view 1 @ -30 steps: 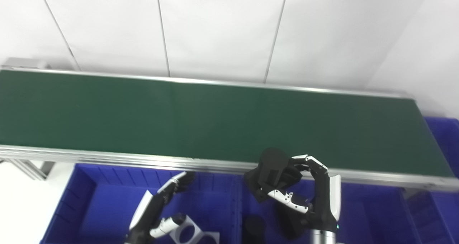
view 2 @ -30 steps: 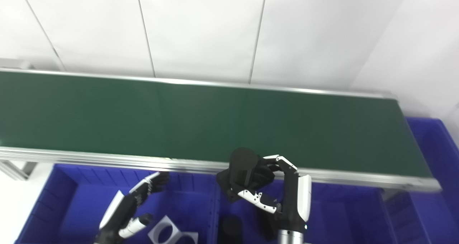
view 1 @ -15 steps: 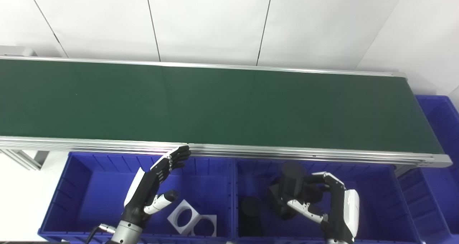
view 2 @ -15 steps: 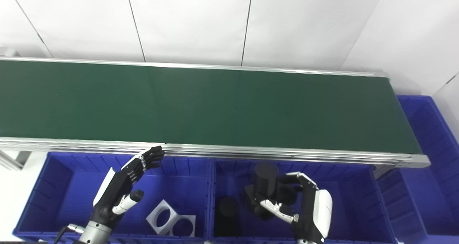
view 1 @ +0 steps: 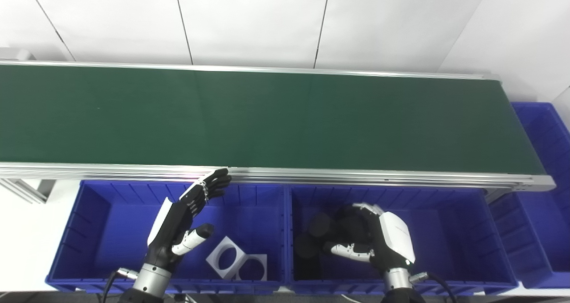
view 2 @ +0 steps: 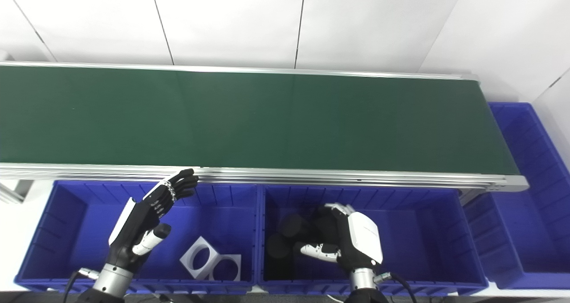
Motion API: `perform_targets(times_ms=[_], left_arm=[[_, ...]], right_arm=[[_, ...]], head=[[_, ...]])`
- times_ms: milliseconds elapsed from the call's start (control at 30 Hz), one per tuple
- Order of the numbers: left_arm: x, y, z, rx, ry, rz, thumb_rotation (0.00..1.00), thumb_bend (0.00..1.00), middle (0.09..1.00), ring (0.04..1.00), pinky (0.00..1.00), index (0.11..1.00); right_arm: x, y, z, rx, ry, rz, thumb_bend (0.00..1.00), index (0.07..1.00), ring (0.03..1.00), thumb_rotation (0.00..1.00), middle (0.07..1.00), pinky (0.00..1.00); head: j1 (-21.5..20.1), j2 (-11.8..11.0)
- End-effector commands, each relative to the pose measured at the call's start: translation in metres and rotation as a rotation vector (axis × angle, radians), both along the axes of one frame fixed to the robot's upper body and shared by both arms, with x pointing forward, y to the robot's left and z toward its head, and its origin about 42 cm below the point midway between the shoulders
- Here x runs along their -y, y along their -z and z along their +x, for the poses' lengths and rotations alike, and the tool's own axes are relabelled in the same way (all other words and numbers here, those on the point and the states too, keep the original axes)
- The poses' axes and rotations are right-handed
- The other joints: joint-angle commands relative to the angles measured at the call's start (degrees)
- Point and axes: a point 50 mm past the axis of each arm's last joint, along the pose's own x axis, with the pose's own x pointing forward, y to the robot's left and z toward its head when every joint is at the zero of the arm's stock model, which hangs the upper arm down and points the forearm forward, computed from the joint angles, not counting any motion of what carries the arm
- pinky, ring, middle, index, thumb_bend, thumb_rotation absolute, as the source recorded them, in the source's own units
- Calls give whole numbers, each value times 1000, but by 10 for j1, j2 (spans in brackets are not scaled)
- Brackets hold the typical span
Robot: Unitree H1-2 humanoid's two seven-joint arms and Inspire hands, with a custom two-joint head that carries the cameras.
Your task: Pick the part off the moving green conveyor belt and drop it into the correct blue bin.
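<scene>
The green conveyor belt (view 1: 276,116) carries no part. My right hand (view 1: 378,240) is low inside the middle blue bin (view 1: 449,232) and is shut on a black cylinder part (view 1: 321,225). The part is tipped to the left, close to a second black cylinder (view 1: 305,246) that stands in the same bin. My left hand (view 1: 185,223) is open and empty above the left blue bin (view 1: 111,223), with its fingertips (view 1: 218,180) near the belt's front rail.
Two white square plates with round holes (view 1: 238,265) lie in the left bin. A third blue bin (view 1: 543,232) stands at the belt's right end. The belt's aluminium front rail (view 1: 356,176) runs just above the bins.
My right hand has carried the black part from the belt's front edge down into the middle bin and tipped it leftward. The camera has tilted down. My left hand has barely moved.
</scene>
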Motion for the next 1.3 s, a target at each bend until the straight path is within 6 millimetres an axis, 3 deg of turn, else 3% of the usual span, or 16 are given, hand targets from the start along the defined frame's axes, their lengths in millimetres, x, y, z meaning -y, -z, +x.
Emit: perform_targets(times_ms=[0,167,233,333,467,633,933,1200,1267], left_arm=[[-1,-13,4,72,9,-21,804,764,832,834,805,843],[-2,-13,5,70,17,-30,800,753,835,835,811,844],[-2,-13,5,72,16,-26,797,753,831,834,810,841],[-1,-11,5,69,12,-19,802,754,827,832,807,836],[0,-11,7,69,7,-6,801,745,826,823,791,833],[1,-7,6,58,6,3,805,750,827,827,795,832],[5,-3,5,47,5,19,807,766,835,841,811,846],[10,6,4,23,4,44,796,809,847,847,818,848],[12,9,4,12,0,49,791,821,845,846,817,843]], right_arm=[[-6,-10,1,91,20,18,894,958,1000,499,1000,1000],[-18,-24,-9,295,34,137,874,971,991,519,1000,934],[-22,-32,-12,352,18,184,866,988,969,572,1000,889],[-28,-41,-16,417,-18,336,895,999,969,669,986,928],[-35,-46,-19,486,-56,595,974,958,914,631,943,855],[-38,-45,-21,479,-80,705,1000,890,839,617,872,769],[-32,-31,-20,376,-131,773,1000,893,839,620,871,796],[-25,-15,-17,321,-134,738,996,894,839,613,871,796],[-23,-12,-18,308,-123,741,1000,898,840,612,874,801]], head=[[1,-1],[1,-5],[2,-7],[13,-18],[20,-27],[27,-36],[56,-51],[91,-82],[100,-99]])
